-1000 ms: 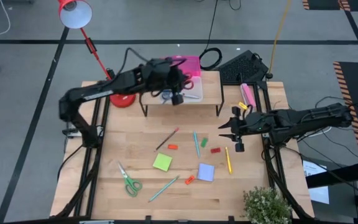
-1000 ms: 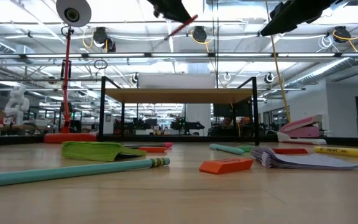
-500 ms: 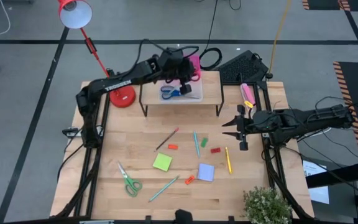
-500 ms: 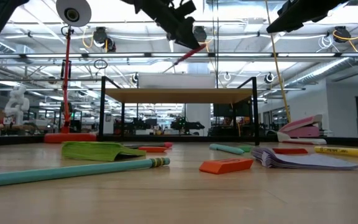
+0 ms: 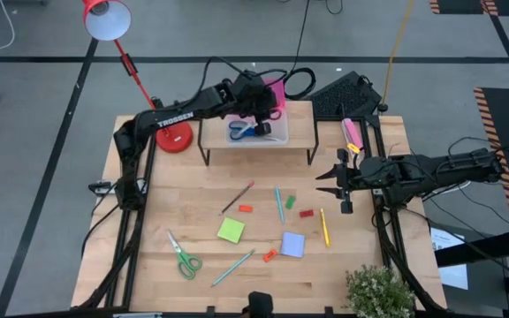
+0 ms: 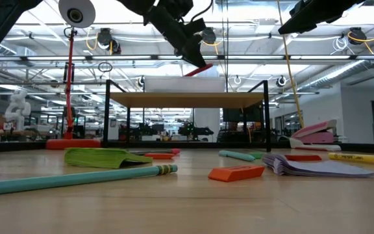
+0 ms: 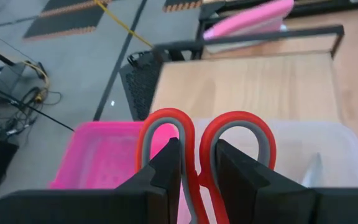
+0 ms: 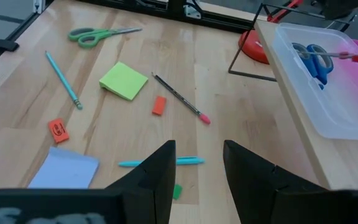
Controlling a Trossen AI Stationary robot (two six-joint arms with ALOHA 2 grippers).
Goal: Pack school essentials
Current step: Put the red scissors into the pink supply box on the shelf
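Observation:
My left gripper point(image 5: 260, 99) hovers over the clear box point(image 5: 277, 134) on the raised wooden shelf point(image 5: 300, 119), shut on red-handled scissors point(image 7: 197, 134). Blue-handled scissors point(image 5: 244, 131) lie in the box, and its pink lid point(image 5: 277, 90) sits behind it. On the table lie green scissors point(image 5: 184, 257), a green pad point(image 5: 231, 230), a lavender pad point(image 5: 292, 245), teal pencils point(image 5: 233, 267), a yellow pen point(image 5: 324, 226), a reddish pencil point(image 5: 238, 197) and small erasers point(image 5: 307, 213). My right gripper point(image 5: 325, 187) waits open above the table's right side. My left gripper pinches the red scissors between its two fingers where the two handle loops meet point(image 7: 195, 177). The loops point(image 7: 238, 130) stick out past the fingertips; the blades are hidden behind the fingers. The scissors hang clear above the box, red end point(image 6: 199, 69) slanting down.
A red desk lamp point(image 5: 173, 140) stands at the far left corner. A pink oblong object lies at the shelf's right, a black device point(image 5: 347, 93) behind it. A plant point(image 5: 378, 291) stands at the near right corner.
My left gripper, still shut on the red scissors, has swung toward the table's far edge over the shelf and come down toward the clear box. The scissors have stayed clear of everything.

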